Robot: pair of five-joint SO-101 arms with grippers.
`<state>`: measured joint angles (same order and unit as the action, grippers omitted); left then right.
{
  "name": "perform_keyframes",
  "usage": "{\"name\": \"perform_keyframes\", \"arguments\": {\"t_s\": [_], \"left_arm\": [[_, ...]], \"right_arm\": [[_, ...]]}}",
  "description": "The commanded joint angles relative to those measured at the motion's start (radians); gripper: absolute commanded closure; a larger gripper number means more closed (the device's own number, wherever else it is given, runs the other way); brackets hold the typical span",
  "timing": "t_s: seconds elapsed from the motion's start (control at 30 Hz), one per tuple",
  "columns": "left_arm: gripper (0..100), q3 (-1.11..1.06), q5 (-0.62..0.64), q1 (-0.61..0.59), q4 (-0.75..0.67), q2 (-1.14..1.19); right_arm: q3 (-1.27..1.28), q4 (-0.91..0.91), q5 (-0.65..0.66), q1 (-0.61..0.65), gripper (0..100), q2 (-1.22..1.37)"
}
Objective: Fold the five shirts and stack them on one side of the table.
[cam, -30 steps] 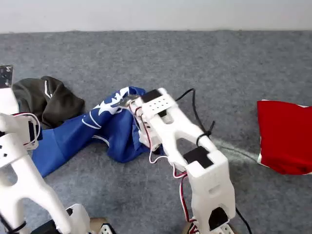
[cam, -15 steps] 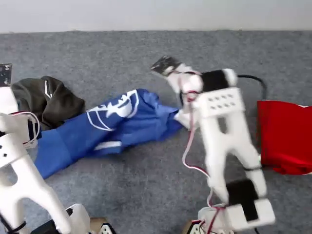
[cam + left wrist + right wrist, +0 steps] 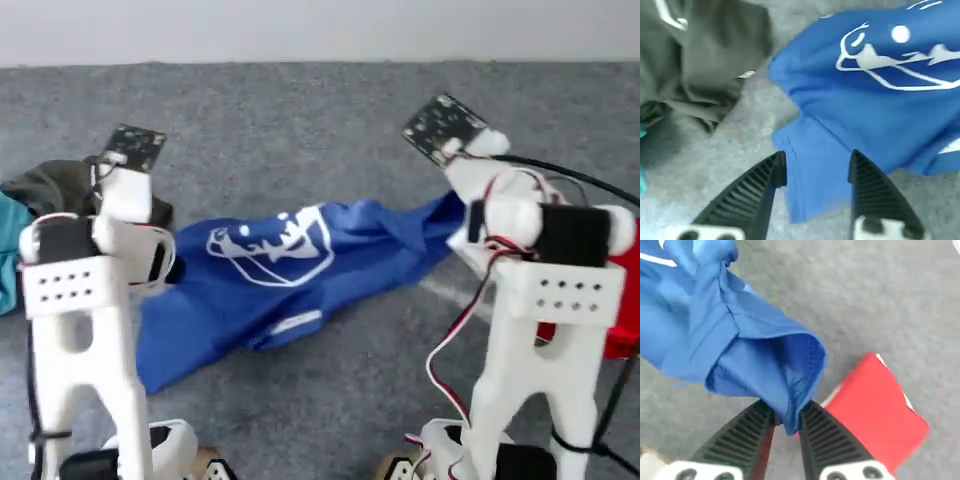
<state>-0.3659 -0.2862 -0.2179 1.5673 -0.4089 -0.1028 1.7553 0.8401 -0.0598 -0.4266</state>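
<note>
Gripping the blue shirt by an edge, the right claw is clamped; the left claw gapes above it.

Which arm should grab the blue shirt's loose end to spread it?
Probably left. The left hand is open over the free edge of the blue shirt; the right hand is shut on its other end.
</note>
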Motion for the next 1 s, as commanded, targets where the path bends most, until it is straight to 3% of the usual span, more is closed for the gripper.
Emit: {"name": "perform_keyframes", "arguments": {"t_s": [0.0, 0.3, 0.63, 0.8, 0.97], "left_arm": [[79, 0.019, -0.005, 0.021, -0.02, 0.115], [79, 0.271, -0.005, 0.054, 0.055, 0.48], [79, 0.363, -0.006, 0.121, 0.15, 0.531], [79, 0.355, -0.006, 0.112, 0.186, 0.529], [79, 0.357, -0.006, 0.008, 0.186, 0.457]], "right_arm": [[0.097, 0.042, 0.061, -0.079, 98.9, -0.062], [0.353, 0.041, 0.078, -0.097, 98.9, -0.111], [0.348, 0.035, 0.075, -0.145, 98.9, -0.139], [0.351, -0.116, 0.075, -0.153, 98.9, -0.13], [0.35, -0.432, 0.075, -0.153, 98.9, -0.042]]}}
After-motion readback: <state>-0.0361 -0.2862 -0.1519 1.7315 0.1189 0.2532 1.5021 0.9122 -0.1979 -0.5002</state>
